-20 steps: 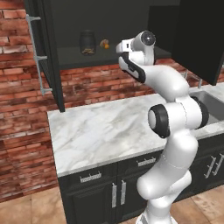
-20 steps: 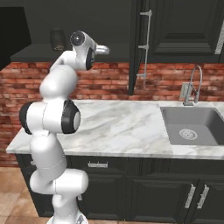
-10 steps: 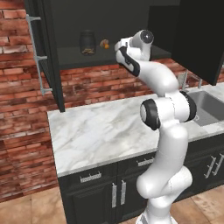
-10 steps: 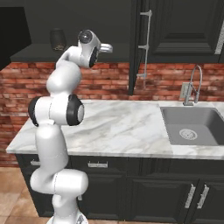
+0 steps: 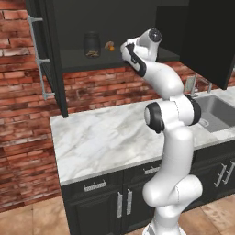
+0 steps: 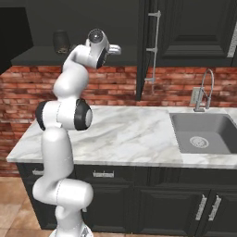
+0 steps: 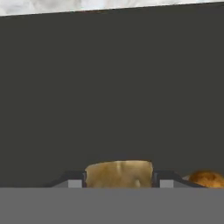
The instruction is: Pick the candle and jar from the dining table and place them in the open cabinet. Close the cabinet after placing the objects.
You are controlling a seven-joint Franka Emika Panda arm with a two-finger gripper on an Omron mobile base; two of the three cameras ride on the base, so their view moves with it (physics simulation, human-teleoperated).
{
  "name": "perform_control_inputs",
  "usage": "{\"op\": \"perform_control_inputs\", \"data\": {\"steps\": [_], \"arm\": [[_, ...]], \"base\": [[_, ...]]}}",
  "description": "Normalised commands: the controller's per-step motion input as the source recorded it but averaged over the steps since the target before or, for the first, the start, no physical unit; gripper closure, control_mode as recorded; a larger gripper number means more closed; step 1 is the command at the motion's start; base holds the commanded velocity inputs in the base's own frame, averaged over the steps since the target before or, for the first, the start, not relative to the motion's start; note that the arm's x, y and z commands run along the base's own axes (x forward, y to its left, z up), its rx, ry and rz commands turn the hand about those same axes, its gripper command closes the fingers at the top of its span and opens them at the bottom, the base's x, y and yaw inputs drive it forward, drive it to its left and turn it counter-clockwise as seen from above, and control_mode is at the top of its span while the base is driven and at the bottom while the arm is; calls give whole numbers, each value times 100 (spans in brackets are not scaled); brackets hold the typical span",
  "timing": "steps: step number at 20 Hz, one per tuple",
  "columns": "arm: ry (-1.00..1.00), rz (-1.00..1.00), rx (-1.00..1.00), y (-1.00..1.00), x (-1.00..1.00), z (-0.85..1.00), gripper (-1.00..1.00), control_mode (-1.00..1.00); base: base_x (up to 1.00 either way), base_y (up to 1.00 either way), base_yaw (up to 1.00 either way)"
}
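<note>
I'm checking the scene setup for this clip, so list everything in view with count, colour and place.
jar: one, dark, on the cabinet shelf, left part.
candle: one, tan, between the jaws over the shelf.
orange-brown item: one, on the shelf beside the candle.
cabinet: one, black, doors open, on the brick wall.
counter: one, white marble, over black drawers.
sink: one, grey, with faucet, right end.
gripper: one, shut on the candle.
</note>
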Motion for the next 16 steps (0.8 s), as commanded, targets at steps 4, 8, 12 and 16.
{"op": "perform_control_inputs", "data": {"steps": [4, 8, 12, 16], "arm": [[0, 3, -2, 0, 9, -3, -100, -100], [0, 3, -1, 0, 0, 0, -100, -100], [0, 5, 0, 0, 0, 0, -100, -100], [0, 6, 0, 0, 0, 0, -100, -100]], "base": [[0, 0, 0], [0, 0, 0], [0, 0, 0], [0, 0, 0]]}}
